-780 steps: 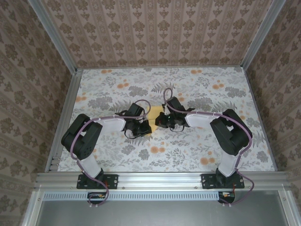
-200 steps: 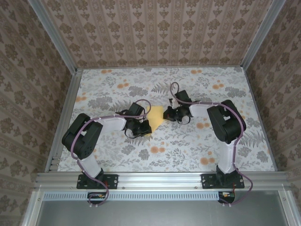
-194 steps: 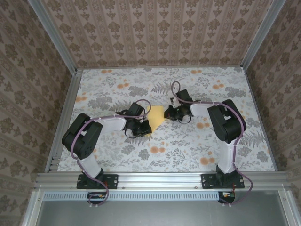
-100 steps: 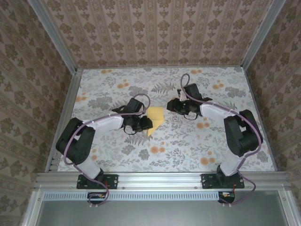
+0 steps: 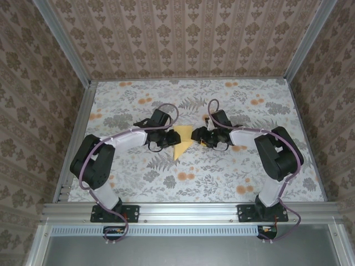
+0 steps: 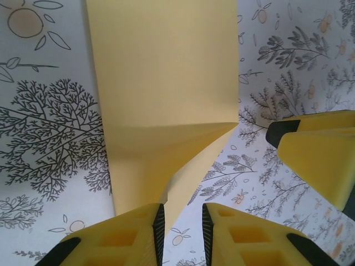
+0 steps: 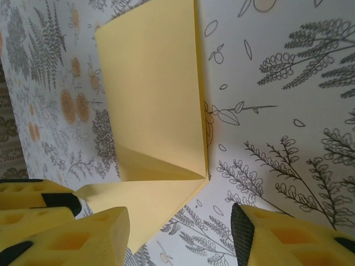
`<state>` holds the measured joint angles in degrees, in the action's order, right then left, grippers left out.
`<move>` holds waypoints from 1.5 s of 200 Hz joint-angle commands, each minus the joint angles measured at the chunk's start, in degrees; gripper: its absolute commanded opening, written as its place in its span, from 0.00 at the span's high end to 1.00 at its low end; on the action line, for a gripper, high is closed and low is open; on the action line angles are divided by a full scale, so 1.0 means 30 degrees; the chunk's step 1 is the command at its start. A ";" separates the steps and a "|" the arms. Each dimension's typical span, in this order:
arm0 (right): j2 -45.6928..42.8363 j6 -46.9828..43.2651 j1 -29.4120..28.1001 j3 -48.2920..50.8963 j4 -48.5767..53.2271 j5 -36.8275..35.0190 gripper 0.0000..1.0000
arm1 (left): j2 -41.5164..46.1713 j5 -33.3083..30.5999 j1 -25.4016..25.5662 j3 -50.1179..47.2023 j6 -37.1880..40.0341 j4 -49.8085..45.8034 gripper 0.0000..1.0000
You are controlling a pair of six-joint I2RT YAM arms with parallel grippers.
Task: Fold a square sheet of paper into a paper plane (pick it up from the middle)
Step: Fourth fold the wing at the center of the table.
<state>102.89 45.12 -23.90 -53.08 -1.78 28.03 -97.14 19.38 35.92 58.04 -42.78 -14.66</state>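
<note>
Bright, diffuse light — soft shading lies just below the fold of the square sheet of paper (image 6: 166, 83); yellow fingers (image 6: 122, 238) beneath it look slightly blurred.

Folded paper (image 6: 166, 83) on floral cloth (image 6: 50, 138).
Its narrow lower end reaches into the slim gap of the left gripper (image 6: 183, 219); the right gripper (image 6: 302, 141) sits near its right side.

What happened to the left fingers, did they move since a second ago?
Yes. The left fingers moved farther from the orange flowers on the cloth, toward the back wall.
</note>
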 commanded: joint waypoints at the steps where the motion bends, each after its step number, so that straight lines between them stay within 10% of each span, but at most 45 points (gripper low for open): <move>1: 0.0648 0.0730 -0.0288 -0.0411 -0.0709 0.0537 0.47 | -0.0405 -0.0588 -0.0181 0.0443 0.0682 -0.0512 0.75; 142: 0.1730 0.1412 -0.0873 -0.1174 -0.1259 0.1235 0.54 | -0.1926 -0.1223 -0.0574 0.0414 0.0844 -0.0849 0.83; 300: 0.0952 0.1532 -0.1009 -0.1009 -0.2347 0.0507 0.98 | 0.0494 -0.1677 -0.1291 0.0020 0.1493 -0.1528 0.72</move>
<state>109.89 49.47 -26.55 -57.10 -7.60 32.88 -100.97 16.12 33.12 58.48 -40.23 -17.26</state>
